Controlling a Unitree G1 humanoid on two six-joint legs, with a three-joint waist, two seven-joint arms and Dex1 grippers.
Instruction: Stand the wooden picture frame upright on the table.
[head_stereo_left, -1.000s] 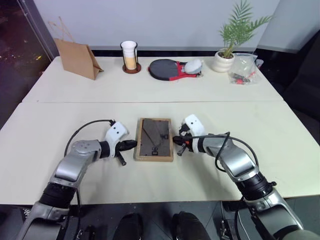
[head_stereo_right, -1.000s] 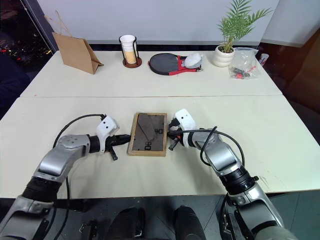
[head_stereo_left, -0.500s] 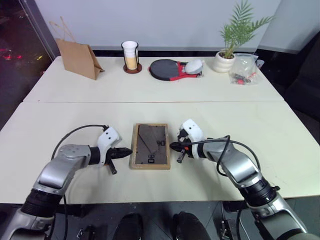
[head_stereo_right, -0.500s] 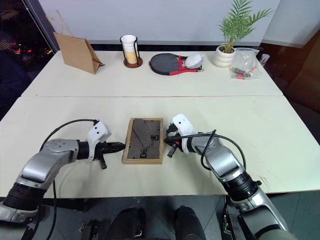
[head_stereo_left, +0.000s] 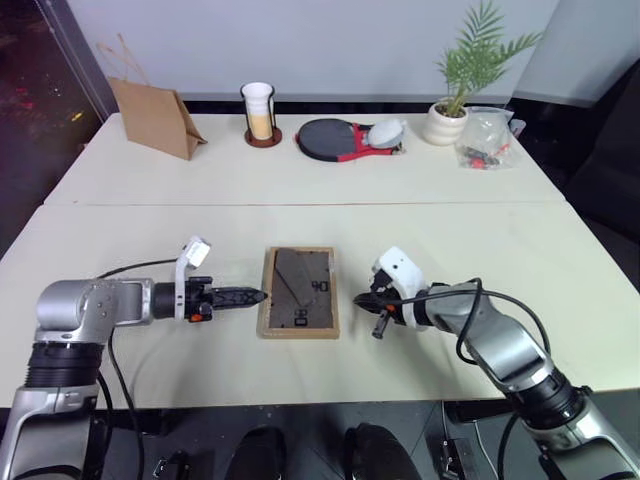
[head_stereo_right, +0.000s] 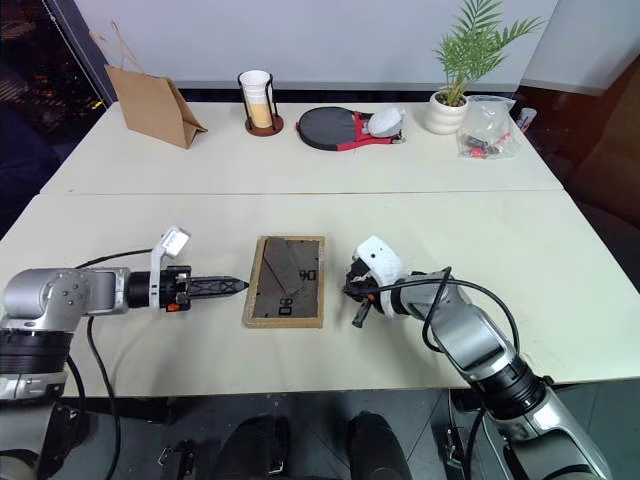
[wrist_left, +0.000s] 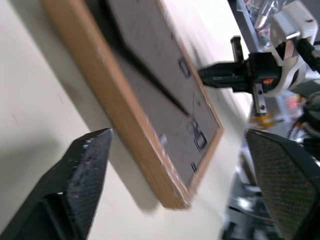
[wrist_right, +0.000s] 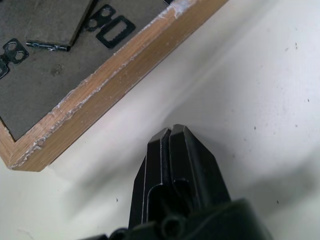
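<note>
Left wrist view recorded the wooden picture frame (wrist_left: 135, 107) lying face down on the table (head_stereo_left: 150, 190), dark back panel up, its long wooden edge just ahead of our left gripper (wrist_left: 180, 165), whose two fingers stood wide apart and empty, clear of the wood. From the head we logged the frame flat between both grippers, the left gripper's tips just beside one long side, the right gripper (head_stereo_left: 362, 299) near the opposite side. Right wrist view showed that gripper's fingers pressed together, holding nothing, a frame corner just ahead of the tips and not touching. We judged the item light and rigid, with a thin moulding scuffed pale along its edges; a glazed front, unseen here, would be fragile. The flat back offers no purchase, and the fold-out stand lay closed against the panel. We judged the best hold to be across a long edge, pinching moulding front to back, then tipping up.
</note>
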